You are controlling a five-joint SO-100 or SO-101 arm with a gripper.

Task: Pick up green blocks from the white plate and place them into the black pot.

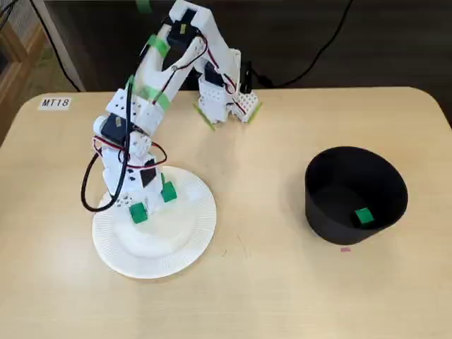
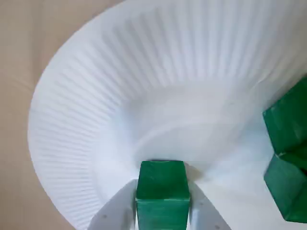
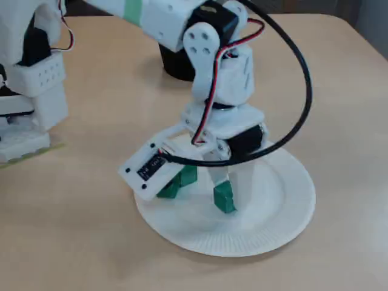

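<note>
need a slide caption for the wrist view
Wrist view: gripper closed on a green block on the white plate, second green block at the right edge.

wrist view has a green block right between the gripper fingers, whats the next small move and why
Probably lift straight up a little. The gripper looks closed on the block, which seems to rest on the plate. A second block lies close beside it, so a sideways swing toward the pot could knock it.
</note>
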